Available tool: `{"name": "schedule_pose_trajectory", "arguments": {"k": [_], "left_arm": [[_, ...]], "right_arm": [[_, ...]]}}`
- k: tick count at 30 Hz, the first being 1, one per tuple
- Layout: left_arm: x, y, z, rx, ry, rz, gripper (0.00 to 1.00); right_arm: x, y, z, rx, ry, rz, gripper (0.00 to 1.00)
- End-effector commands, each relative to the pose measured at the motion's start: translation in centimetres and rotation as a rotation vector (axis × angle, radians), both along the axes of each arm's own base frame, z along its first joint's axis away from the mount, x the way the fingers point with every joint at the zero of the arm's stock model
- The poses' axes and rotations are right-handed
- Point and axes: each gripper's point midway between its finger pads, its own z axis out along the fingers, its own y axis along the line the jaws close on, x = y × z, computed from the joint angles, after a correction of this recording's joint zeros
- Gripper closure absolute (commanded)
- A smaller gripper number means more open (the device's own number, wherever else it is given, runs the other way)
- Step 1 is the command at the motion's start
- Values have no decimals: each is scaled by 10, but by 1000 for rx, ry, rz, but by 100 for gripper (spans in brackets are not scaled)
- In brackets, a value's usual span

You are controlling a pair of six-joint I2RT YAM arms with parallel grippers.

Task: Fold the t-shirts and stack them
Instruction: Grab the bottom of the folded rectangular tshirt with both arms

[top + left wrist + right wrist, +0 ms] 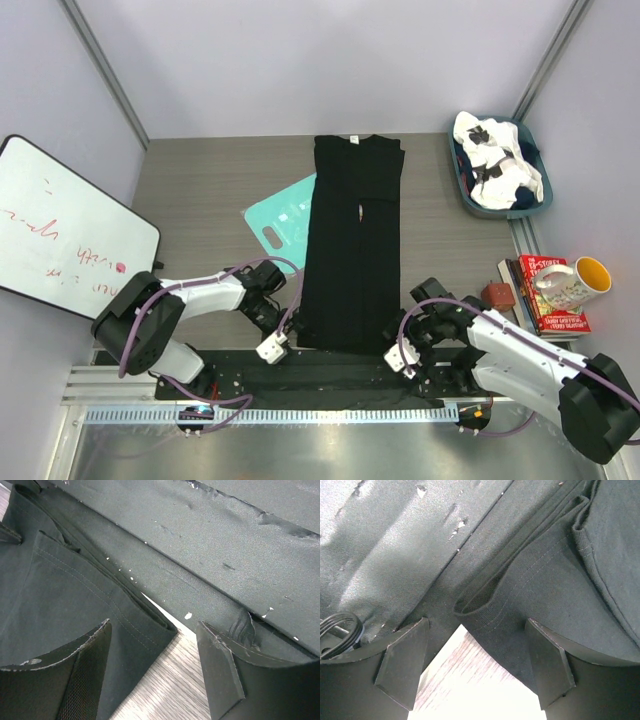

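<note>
Your left fingers spread wide, straddling near-left hem corner of black t-shirt, gripping nothing. Your right fingers spread wide at its near-right corner. Shirt lies on table, folded lengthwise. Teal board pokes out from under its left edge. White t-shirt lies in bin, far right of it.

Tabletop: grey wood-grain surface, seen bare on both sides of the black t-shirt.
Black t-shirt: lies flat at the middle, folded into a long narrow strip, collar at the far end, hem at the near end.
Teal board: flat, just left of the shirt, its right edge tucked under the cloth.
Basket: far right of the shirt, near the collar end.
Books: stacked well right of the shirt's near half.
Small red-brown box: between the shirt and the books, beside the books.
Black mat: runs along the near edge, just beyond the shirt's hem.
</note>
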Motion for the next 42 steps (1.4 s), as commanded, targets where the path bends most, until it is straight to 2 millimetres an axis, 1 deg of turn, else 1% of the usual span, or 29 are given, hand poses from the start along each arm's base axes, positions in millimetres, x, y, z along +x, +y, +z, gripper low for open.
{"name": "schedule_pose_trajectory", "arguments": {"k": [1, 4, 7, 9, 11, 13, 17, 20, 21, 23, 24, 27, 28, 30, 31, 32, 33, 36, 42], "left_arm": [[41, -27, 14, -157, -304, -104, 32], [42, -26, 15, -155, -312, -102, 32], [42, -27, 16, -156, -317, -99, 32], [42, -26, 15, -152, -318, -98, 32], [43, -26, 13, -149, -324, -100, 32], [44, -25, 13, -146, -331, -98, 32], [47, -25, 14, -136, -333, -72, 32], [49, -25, 13, -135, -343, -67, 33], [51, -25, 13, -131, -339, -58, 33], [54, -28, 15, -139, -345, -48, 33], [56, -29, 15, -138, -344, -40, 33], [58, -31, 13, -140, -350, -37, 33], [60, -32, 14, -146, -356, -36, 33], [63, -34, 15, -148, -360, -31, 33], [63, -34, 14, -145, -358, -27, 34], [64, -35, 15, -147, -361, -26, 34], [65, -35, 14, -144, -364, -25, 35], [72, -37, 12, -133, -375, -11, 38], [80, -40, 10, -121, -370, 9, 42]], "right_arm": [[41, 39, 51, 173, -233, 83, 16], [30, 37, 61, 169, -213, 129, 12], [30, 36, 68, 165, -216, 131, 11], [30, 35, 63, 154, -211, 139, 11], [28, 33, 53, 135, -196, 147, 11], [28, 32, 49, 128, -188, 144, 11], [25, 30, 49, 121, -176, 141, 11], [14, 23, 47, 96, -144, 163, 11], [7, 18, 44, 78, -111, 164, 11], [2, 13, 43, 58, -97, 178, 11], [-4, 8, 40, 37, -73, 184, 11], [-9, 5, 35, 28, -60, 188, 11], [-12, 3, 31, 30, -57, 189, 11], [-7, 8, 32, 59, -82, 170, 11], [-8, 7, 27, 57, -78, 166, 11], [-7, 8, 26, 61, -83, 158, 12], [-2, 10, 26, 69, -103, 152, 13], [3, 12, 22, 70, -113, 135, 16], [8, 16, 19, 93, -124, 111, 22]]}}
